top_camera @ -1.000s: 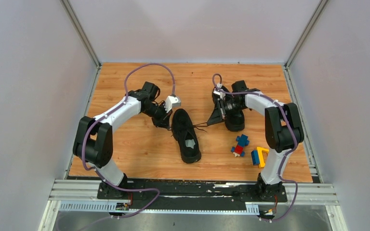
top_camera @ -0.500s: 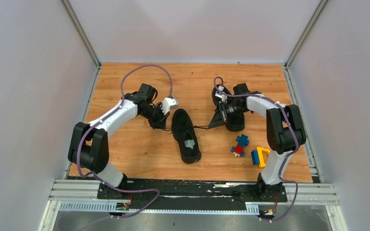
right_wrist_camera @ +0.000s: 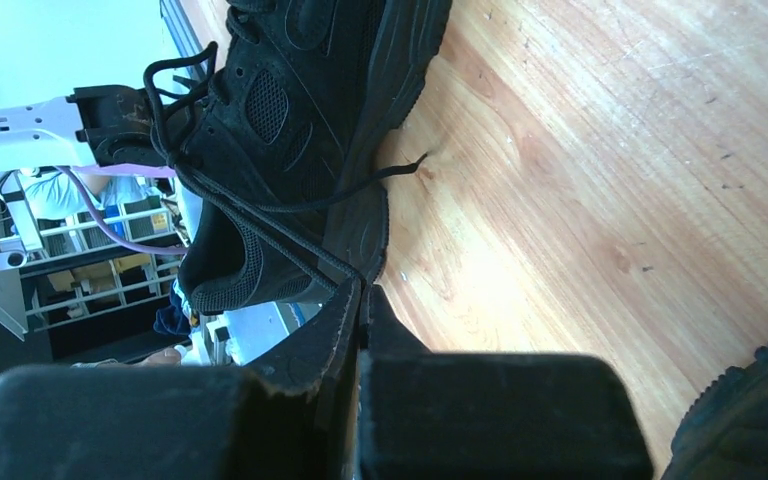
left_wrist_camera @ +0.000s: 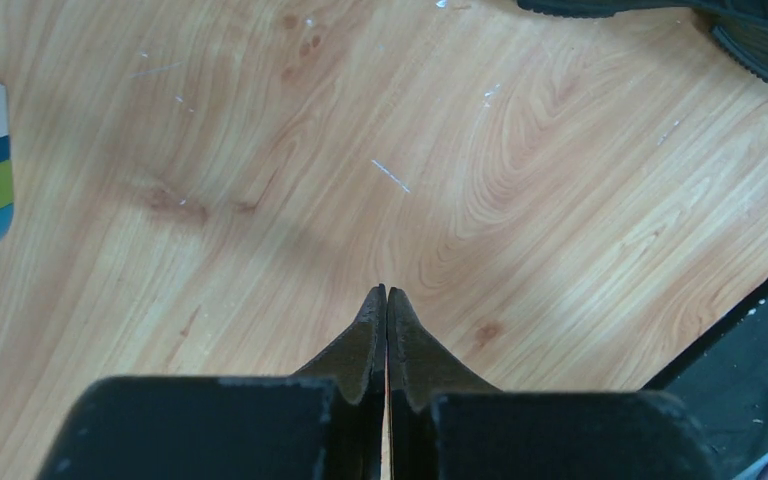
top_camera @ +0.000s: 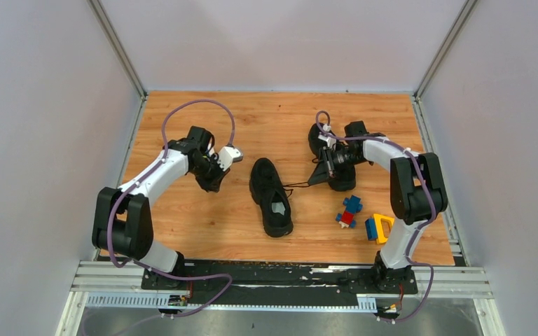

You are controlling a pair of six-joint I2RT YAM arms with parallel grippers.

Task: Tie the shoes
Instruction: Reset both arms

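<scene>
The pair of all-black low-top fabric sneakers sits on the orange wood-grain tabletop point(top_camera: 196, 224). One sneaker point(top_camera: 272, 197) lies alone near the middle, its pale grey insole showing. The other sneaker point(top_camera: 342, 180) lies to its right, partly under the right arm.

Pale grey walls close the tabletop in on three sides, with aluminium posts in the far corners. A black and aluminium rail runs along the near edge, where both arm bases are bolted.

The right fingers point(right_wrist_camera: 335, 320) are pressed together on a thin black lace point(right_wrist_camera: 330, 265) that runs taut from the middle sneaker. A second lace end lies loose on the wood beside that sneaker's sole.

The left fingers point(left_wrist_camera: 370, 330) are closed tip to tip with nothing between them. They hang over bare wood well to the left of the middle sneaker.

A small blue-and-red toy block point(top_camera: 350, 210) and a yellow-and-blue toy block point(top_camera: 376, 227) lie near the right arm, in front of the right-hand sneaker and apart from both shoes.
</scene>
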